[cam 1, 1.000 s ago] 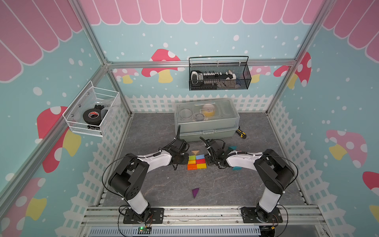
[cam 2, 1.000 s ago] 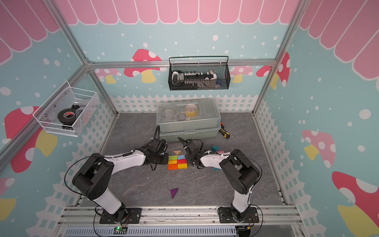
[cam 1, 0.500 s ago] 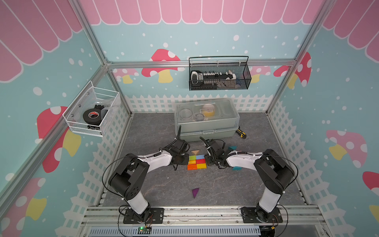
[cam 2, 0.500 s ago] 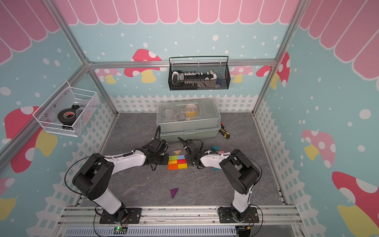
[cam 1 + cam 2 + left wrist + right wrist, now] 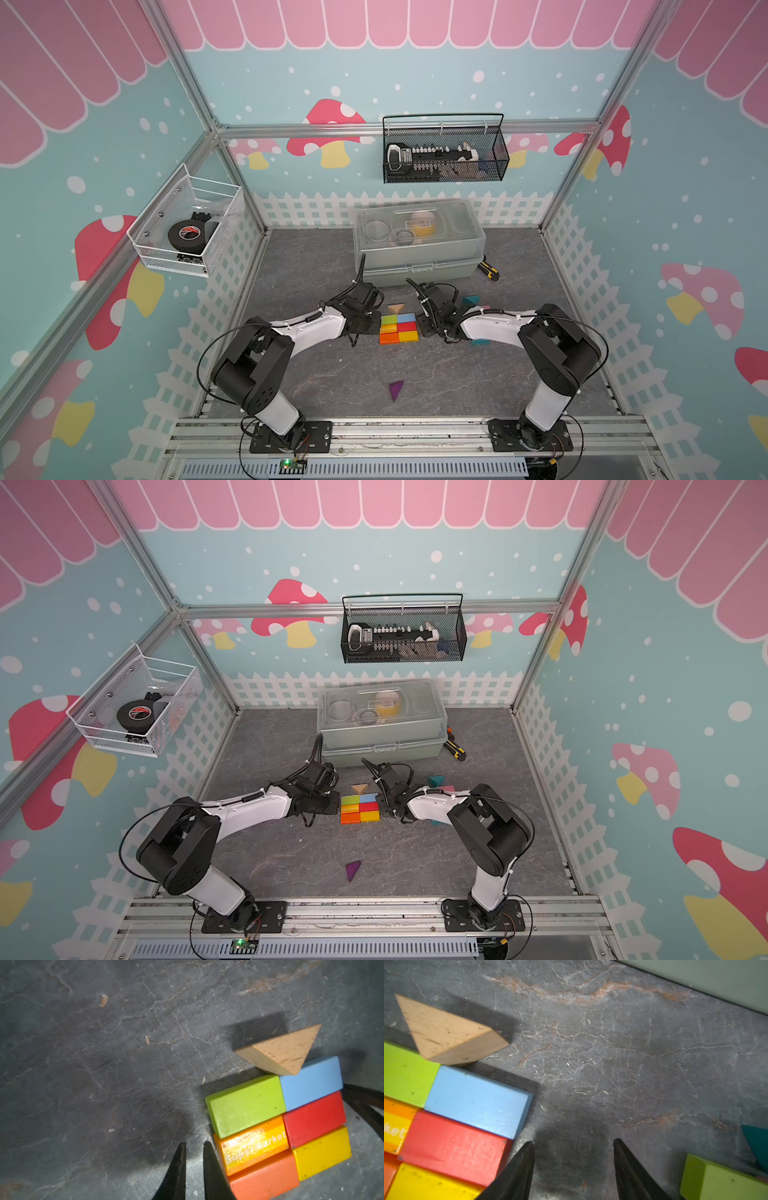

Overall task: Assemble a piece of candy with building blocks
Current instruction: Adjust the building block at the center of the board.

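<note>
Six building blocks lie packed in a flat rectangle (image 5: 399,328) mid-table: green (image 5: 245,1105), blue (image 5: 311,1080), striped orange (image 5: 253,1147), red (image 5: 313,1118), orange (image 5: 266,1180) and yellow (image 5: 322,1151). A tan triangle (image 5: 395,308) touches its far edge. My left gripper (image 5: 194,1144) is shut and empty, its fingers against the rectangle's left side. My right gripper (image 5: 573,1141) stands open with nothing between its fingers, one finger beside the red block (image 5: 452,1147). A purple triangle (image 5: 395,390) lies alone near the front. A teal triangle (image 5: 471,300) and a green block (image 5: 720,1182) lie by the right arm.
A translucent lidded box (image 5: 417,241) stands just behind both grippers, with a yellow-black tool (image 5: 488,269) at its right corner. A black wire basket (image 5: 444,151) hangs on the back wall. On the left wall a white basket (image 5: 187,232) holds tape.
</note>
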Controlling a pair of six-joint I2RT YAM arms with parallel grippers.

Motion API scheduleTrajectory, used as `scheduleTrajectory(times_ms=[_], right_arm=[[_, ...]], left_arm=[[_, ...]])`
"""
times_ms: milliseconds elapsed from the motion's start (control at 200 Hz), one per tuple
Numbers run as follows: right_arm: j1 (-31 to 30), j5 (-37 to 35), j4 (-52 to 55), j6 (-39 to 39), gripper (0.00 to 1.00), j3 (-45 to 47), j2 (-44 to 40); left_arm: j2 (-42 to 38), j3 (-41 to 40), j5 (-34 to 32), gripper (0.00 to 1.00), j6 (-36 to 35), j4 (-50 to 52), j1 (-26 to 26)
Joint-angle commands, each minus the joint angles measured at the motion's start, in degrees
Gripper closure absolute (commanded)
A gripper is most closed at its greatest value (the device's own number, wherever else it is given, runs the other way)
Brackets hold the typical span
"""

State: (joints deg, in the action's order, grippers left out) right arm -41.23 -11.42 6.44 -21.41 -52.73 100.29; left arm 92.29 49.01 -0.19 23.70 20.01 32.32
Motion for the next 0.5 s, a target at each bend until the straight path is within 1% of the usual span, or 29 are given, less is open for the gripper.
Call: scheduleTrajectory(times_ms=[0, 495], right_arm=[[0.28, 0.43, 0.94, -1.0, 0.39, 0.84, -1.41], [0.28, 1.66, 0.68, -1.02, 0.39, 0.78, -0.53]], left_arm=[[-0.63, -1.03, 0.18, 0.84, 1.08, 0.65, 1.25], [2.24, -0.23, 1.0, 0.84, 1.08, -0.68, 2.21]])
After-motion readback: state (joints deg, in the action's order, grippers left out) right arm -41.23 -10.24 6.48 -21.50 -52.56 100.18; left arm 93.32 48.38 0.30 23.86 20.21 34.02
